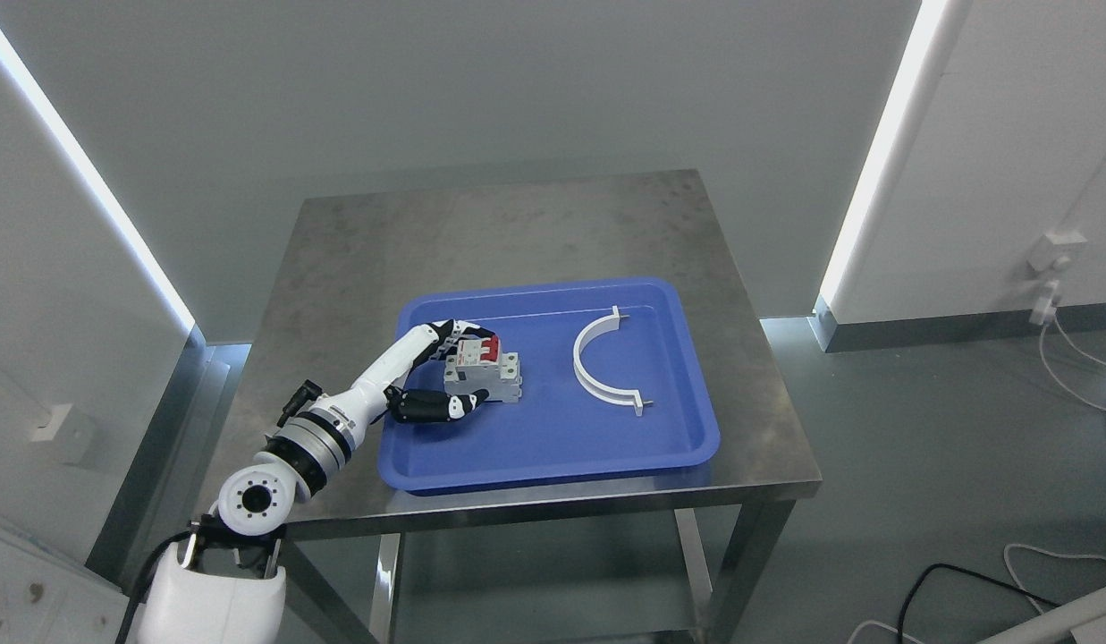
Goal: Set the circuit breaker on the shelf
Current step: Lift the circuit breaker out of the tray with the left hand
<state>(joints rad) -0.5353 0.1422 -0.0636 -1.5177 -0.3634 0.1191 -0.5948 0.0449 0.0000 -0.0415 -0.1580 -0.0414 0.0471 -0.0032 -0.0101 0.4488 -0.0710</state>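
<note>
Left hand [441, 376] wraps fingers and thumb around the circuit breaker [483, 371], near the left edge of the blue tray [553, 447], gripping opposite sides, apparently so it lifts without tipping.

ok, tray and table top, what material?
Tray: looks like moulded plastic, uniform blue, rounded rim, soft sheen. Table top: likely stainless steel, dull brushed grey with smudgy marks and faint reflections.
</note>
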